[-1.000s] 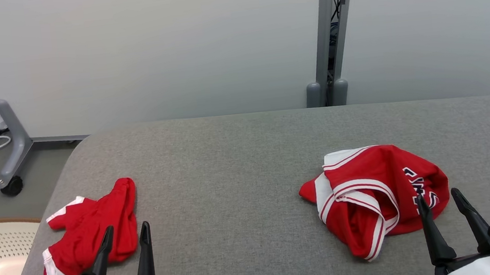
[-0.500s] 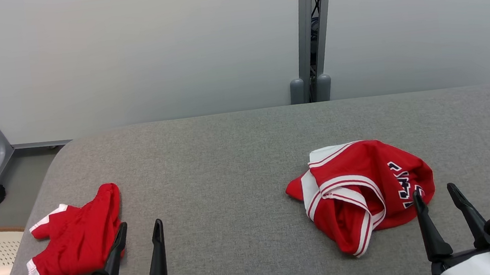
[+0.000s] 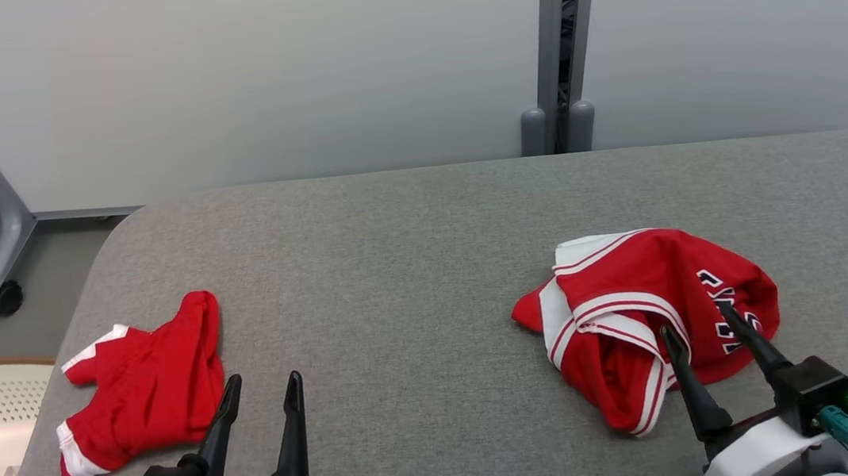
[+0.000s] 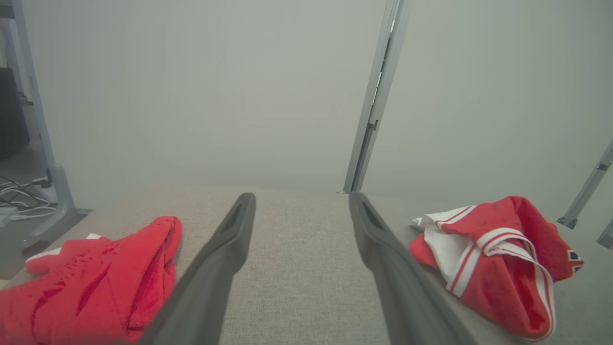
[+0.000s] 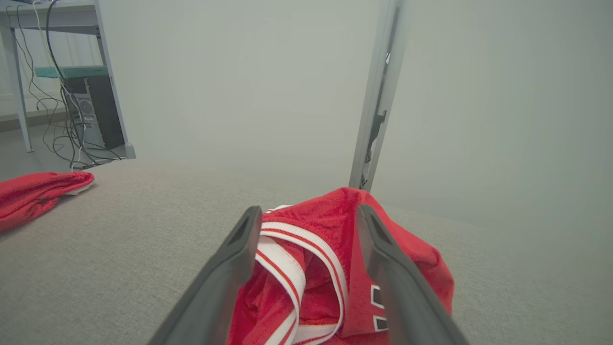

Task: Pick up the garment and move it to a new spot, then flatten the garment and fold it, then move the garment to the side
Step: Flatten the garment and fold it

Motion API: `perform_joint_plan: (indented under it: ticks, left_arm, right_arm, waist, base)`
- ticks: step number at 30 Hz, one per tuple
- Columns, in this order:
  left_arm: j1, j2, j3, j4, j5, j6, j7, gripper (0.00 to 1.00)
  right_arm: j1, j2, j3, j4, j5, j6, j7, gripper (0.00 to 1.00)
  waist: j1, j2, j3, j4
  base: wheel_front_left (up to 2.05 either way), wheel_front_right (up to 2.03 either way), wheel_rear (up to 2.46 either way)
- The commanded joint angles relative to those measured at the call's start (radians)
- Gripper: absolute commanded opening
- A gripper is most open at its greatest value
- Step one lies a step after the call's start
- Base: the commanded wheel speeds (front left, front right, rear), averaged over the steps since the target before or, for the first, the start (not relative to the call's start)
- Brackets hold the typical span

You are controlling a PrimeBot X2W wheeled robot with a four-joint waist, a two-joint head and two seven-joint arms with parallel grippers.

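1. As the head view looks down on the grey fabric-covered table [image 3: 412, 271], the crumpled red jersey with white striped trim [image 3: 639, 301] lies at its right. The right gripper [image 3: 695, 320] is spread wide and empty over the jersey's near edge. The left gripper [image 3: 263, 378], equally wide and empty, sits beside a second rumpled red cloth [image 3: 145, 381].
2. In the left wrist view, its fingers [image 4: 225, 254] frame bare table between both garments.
3. In the right wrist view, the fingers straddle the jersey's banded opening. The pickup seems to be the step in hand. The next move calls for lowering and pinching a fold.
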Motion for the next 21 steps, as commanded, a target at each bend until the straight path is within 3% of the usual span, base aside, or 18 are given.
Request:
perform_joint_plan:
  ticks: [1, 10, 19, 20, 21]
  left_arm:
    - [-0.016, 0.003, -0.004, 0.005, -0.008, -0.001, -0.001, 1.0]
    - [-0.036, 0.003, -0.03, 0.017, -0.021, -0.004, -0.001, 1.0]
    - [-0.043, 0.003, -0.033, 0.006, -0.025, -0.006, -0.001, 1.0]
    - [-0.043, 0.003, -0.033, 0.005, -0.024, -0.006, -0.001, 1.0]
    - [-0.044, 0.003, -0.034, 0.004, -0.024, -0.006, -0.001, 1.0]
  right_arm:
    - [-0.017, -0.006, 0.002, 0.05, -0.032, 0.0, -0.001, 1.0]
    - [-0.138, -0.008, -0.01, 0.323, -0.04, 0.0, 0.01, 1.0]
    - [-0.201, -0.007, -0.073, 0.445, -0.023, 0.0, -0.002, 1.0]
    - [-0.207, -0.008, -0.076, 0.455, -0.021, 0.0, -0.002, 0.46]
    - [-0.211, -0.008, -0.078, 0.463, -0.021, 0.0, -0.002, 0.13]
  waist:
    - [0.0, 0.0, 0.013, 0.023]
    - [0.0, 0.0, 0.039, 0.103]
    - [0.0, 0.0, 0.056, 0.137]
    - [0.0, 0.0, 0.058, 0.139]
    - [0.0, 0.0, 0.059, 0.139]
  base:
    - [0.0, 0.0, 0.0]
    - [0.0, 0.0, 0.0]
    - [0.0, 0.0, 0.0]
    - [0.0, 0.0, 0.0]
    - [0.0, 0.0, 0.0]
